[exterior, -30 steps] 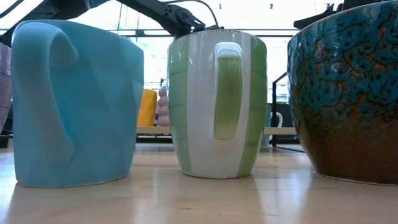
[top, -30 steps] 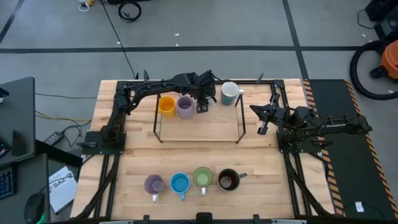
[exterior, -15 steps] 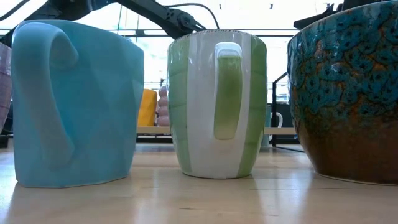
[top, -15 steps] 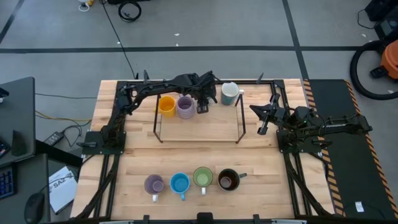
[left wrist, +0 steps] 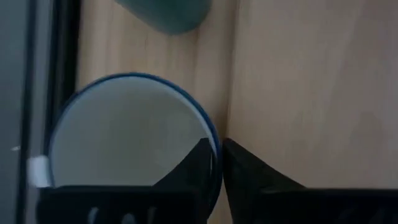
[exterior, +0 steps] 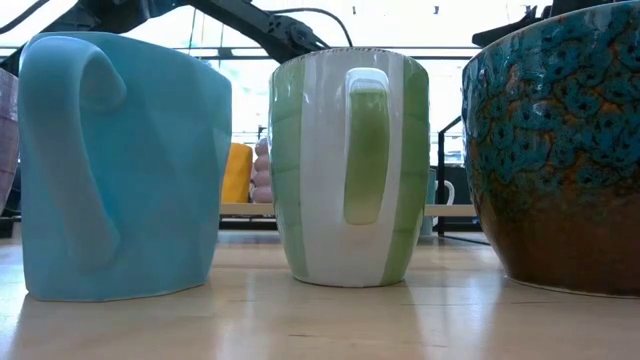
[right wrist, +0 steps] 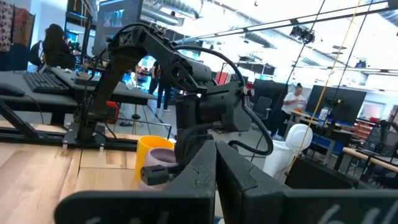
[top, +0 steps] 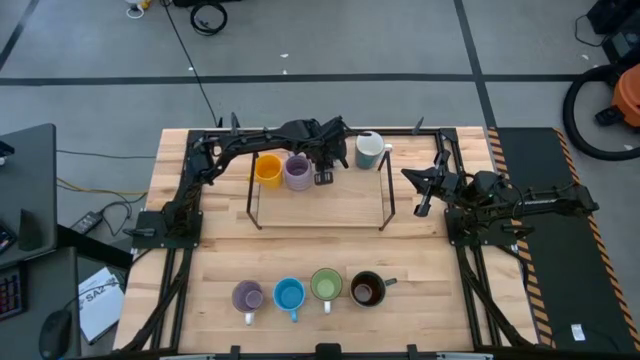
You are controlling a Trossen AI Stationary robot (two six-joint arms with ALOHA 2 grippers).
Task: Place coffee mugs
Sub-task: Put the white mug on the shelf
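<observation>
The left claw (top: pixel 325 176) reaches over the low shelf (top: pixel 318 210) at the far side of the table (top: pixel 200 260), and its wrist view shows the two fingers pinched on the rim of a blue-edged white mug (left wrist: pixel 134 137), one finger inside the wall and one outside. That rim pinch makes sense for lowering a mug upright without tipping it. From above this mug is in plain sight, just beside the claw.

Just beside the claw stand the purple mug (top: pixel 297 171) and then the orange mug (top: pixel 267 168); on its other side is that same pale white-blue mug (top: pixel 369 150). They form a row, which suggests the shelf is the target.

Well apart, near the table's front edge, the lavender mug (top: pixel 247 297), bright blue mug (top: pixel 289 296), green mug (top: pixel 325 286) and dark mug (top: pixel 366 289) wait in line.

The right claw (top: pixel 423 205) is closed on nothing, parked off to the side.
</observation>
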